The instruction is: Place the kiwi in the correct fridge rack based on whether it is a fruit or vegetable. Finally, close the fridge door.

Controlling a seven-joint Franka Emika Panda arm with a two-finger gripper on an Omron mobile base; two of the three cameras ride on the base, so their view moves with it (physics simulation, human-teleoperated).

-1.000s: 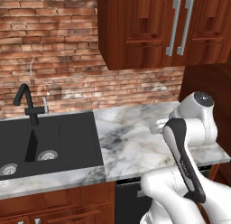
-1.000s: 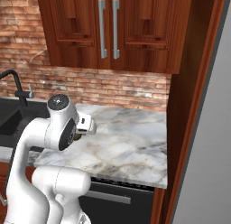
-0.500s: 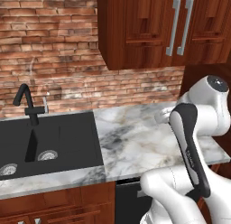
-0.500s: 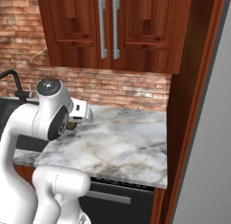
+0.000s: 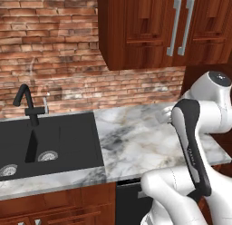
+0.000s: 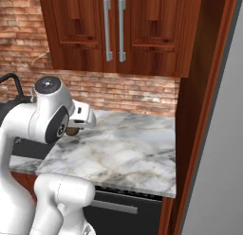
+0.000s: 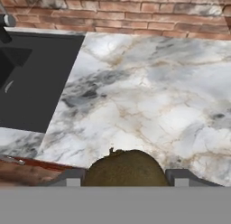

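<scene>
The hand grips the kiwi between its two fingers, holding it above the marble desk, clear of the surface. Seen from the right base, the kiwi peeks out under the wrist. It hangs to the right of the black sink, over the desk's front part.

A dull-brown fuzzy kiwi sits against a white marble counter veined in grey, a matte black sink, a red-brown brick wall and dark reddish wooden cabinets.
</scene>
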